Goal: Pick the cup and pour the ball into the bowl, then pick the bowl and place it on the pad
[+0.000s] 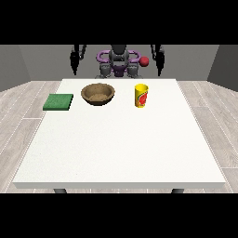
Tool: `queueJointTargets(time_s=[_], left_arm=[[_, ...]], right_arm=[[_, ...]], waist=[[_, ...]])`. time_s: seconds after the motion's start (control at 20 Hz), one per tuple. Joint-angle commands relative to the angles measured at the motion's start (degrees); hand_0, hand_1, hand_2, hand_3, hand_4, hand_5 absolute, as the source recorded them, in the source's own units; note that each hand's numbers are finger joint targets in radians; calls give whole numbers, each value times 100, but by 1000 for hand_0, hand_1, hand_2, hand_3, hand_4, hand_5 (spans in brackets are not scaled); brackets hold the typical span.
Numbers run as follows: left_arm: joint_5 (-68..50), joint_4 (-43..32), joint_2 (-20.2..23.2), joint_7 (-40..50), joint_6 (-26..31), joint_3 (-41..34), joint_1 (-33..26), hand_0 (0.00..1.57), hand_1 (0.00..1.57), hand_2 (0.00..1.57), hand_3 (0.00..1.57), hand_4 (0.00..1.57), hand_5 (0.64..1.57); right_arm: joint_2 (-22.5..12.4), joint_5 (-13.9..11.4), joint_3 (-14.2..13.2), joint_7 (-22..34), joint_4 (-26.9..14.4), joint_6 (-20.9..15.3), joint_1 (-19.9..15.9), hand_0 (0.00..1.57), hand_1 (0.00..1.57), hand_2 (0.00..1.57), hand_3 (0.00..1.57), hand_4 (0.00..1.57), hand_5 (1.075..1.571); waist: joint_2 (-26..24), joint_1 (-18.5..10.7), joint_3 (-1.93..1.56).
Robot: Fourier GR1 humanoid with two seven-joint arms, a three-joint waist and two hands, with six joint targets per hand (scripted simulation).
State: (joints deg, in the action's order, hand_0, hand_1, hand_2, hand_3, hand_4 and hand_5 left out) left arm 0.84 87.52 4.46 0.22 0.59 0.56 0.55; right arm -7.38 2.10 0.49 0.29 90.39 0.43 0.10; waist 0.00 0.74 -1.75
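Cup [141, 95], bowl [98, 93] mid-table; pad [58, 102] at left edge; hands' fingers unreadable.

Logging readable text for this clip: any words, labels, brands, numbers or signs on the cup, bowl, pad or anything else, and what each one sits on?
No text can be read anywhere in the front view.
yellow cup: carries a red marking on its side, too small and blurred to tell whether it holds letters.
brown bowl: plain, no marking.
green pad: plain, no marking.
white table: no label or sign.
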Motion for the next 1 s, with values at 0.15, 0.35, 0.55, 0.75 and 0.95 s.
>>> queueJointTargets(time_s=[0.15,0.35,0.55,0.75,0.95], left_arm=[[-51,517,190,424,3,-86,81,0,0,0,0,664,1566],[-765,913,-422,1431,-462,-63,44,0,0,0,0,642,1565],[-755,1638,-272,2511,-608,-96,90,0,0,0,0,637,1564],[-346,1854,-336,2775,-1206,60,934,0,0,0,0,581,1560],[-77,1488,-407,2141,-1274,126,1346,0,0,0,0,602,1556]], right_arm=[[-213,55,-69,455,476,28,-39,0,0,0,0,875,1533],[321,745,-23,1401,846,-88,478,0,0,0,0,872,1539],[216,587,120,2399,1685,-404,515,0,0,0,0,861,1532],[44,792,-42,2793,2397,-382,152,0,0,0,0,789,1548],[205,485,-22,2152,2352,-511,-103,0,0,0,0,755,1551]], waist=[[-1311,12,142],[-2151,367,173],[-2283,267,175],[-1568,447,175],[-679,467,175]])
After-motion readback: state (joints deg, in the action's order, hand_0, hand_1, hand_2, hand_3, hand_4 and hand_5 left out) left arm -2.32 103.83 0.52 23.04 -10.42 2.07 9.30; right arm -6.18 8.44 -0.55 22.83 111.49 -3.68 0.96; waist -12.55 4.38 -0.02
